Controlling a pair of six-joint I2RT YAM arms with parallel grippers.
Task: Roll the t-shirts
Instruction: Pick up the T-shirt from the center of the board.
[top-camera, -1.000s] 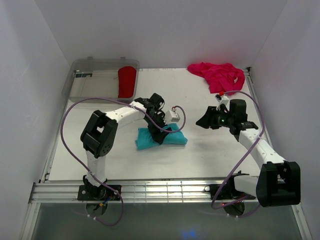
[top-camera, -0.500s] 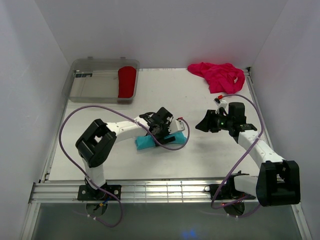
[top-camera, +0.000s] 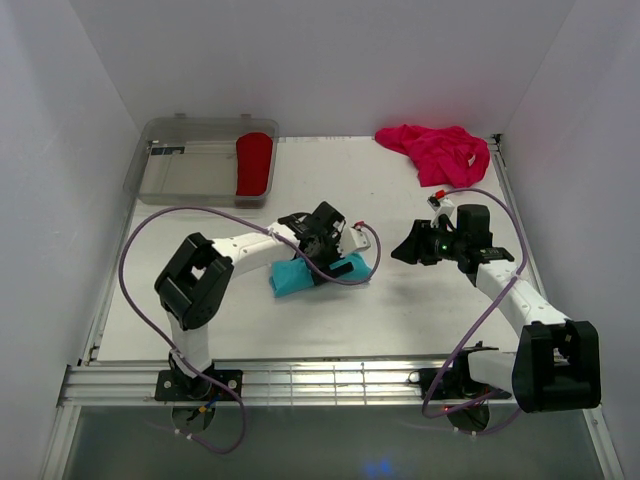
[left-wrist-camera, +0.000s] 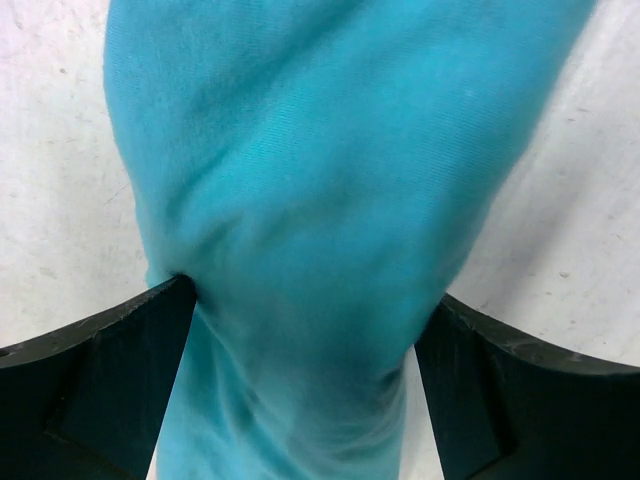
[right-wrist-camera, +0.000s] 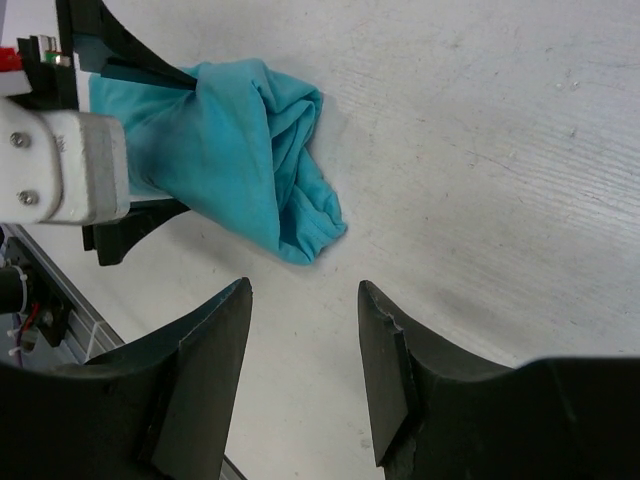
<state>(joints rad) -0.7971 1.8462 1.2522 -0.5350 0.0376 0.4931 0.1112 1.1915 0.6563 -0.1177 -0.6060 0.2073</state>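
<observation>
Straddling the turquoise-blue cloth t-shirt (left-wrist-camera: 320, 150), the left gripper (top-camera: 328, 258) stands with its two black fingers (left-wrist-camera: 110, 380) spread wide, one on each flank of the bundle. The cloth brushes both fingers but seems released rather than clamped. This shirt lies on the white table (top-camera: 420, 315) near its middle, rolled into a stubby bundle. Its long axis runs roughly left to right in the overhead view, the left end a little nearer the arm bases. The left gripper sits across that axis toward the bundle's right half, so the left arm is clearly the nearer one. The right gripper (right-wrist-camera: 303, 290) hovers off to the right, well apart from the bundle, with its fingers partly spread and nothing between them. From its wrist view the roll's folded end faces it, so any reach would meet the bundle end-on. A clear plastic bin (top-camera: 190, 128) at the far left corner holds the red cloth t-shirt (top-camera: 255, 163), already a compact roll lying against the bin's right side. The magenta-pink cloth t-shirt (top-camera: 437, 150) lies in a loose, unrolled heap at the far right corner, outside any container.
</observation>
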